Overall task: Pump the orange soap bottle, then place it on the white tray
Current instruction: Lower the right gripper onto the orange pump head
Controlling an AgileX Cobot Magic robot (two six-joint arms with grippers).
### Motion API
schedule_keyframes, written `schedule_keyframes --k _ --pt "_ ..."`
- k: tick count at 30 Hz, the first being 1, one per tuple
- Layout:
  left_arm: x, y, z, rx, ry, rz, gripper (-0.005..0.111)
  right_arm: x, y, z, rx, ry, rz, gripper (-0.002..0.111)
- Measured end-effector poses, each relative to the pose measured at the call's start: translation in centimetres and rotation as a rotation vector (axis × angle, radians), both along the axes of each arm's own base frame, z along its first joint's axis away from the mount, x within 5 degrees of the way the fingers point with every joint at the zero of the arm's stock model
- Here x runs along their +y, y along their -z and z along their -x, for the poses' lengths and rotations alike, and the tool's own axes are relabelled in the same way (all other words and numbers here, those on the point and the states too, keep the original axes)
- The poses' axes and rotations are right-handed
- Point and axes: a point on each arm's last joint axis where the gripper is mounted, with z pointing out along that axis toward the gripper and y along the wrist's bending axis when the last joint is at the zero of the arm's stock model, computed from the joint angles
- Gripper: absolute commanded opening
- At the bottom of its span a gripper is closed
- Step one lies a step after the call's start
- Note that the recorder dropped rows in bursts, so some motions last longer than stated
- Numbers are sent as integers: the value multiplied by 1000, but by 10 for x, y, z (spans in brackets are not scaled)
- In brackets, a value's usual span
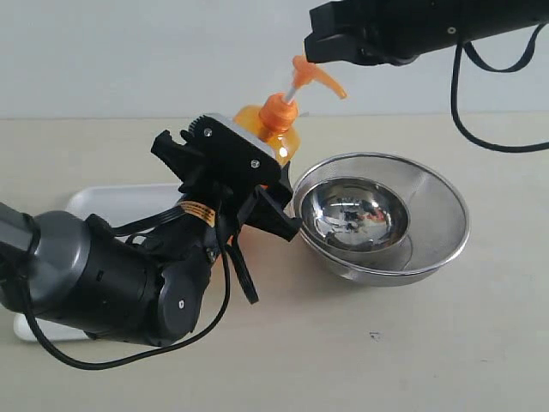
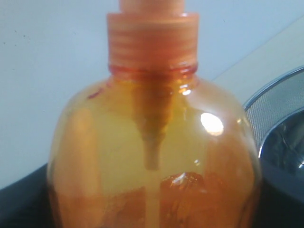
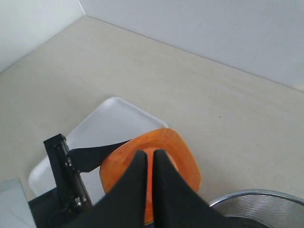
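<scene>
bottle (image 2: 152,156) in L gripper (image 1: 260,140), R gripper (image 3: 148,160) prob. atop

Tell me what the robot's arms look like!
The left arm is chunky, round, grey and black, with a yellow sticker and looping black cables. The right arm is black with a dangling cable and two flat, pointed black fingers.

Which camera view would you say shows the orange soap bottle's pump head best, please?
The exterior view: the pump head shows spout and white stem, just under the right gripper. The left wrist view shows only the bottle's collar; the right wrist view hides it beneath shut jaws.
</scene>
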Motion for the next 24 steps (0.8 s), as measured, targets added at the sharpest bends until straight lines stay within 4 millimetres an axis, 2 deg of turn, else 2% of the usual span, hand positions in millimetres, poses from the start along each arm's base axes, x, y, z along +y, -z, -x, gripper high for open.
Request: schedule_keyframes --k 5,8,24 --pt "0 0 0 1 2 -1 5 1 1 -3 -4 8 -13 0" --pt "0 0 0 1 2 -1 5 4 11 -9 21 9 -15 0" --pt "0 0 0 -2 6 -8 5 5 11 -7 22 -31 -5 0"
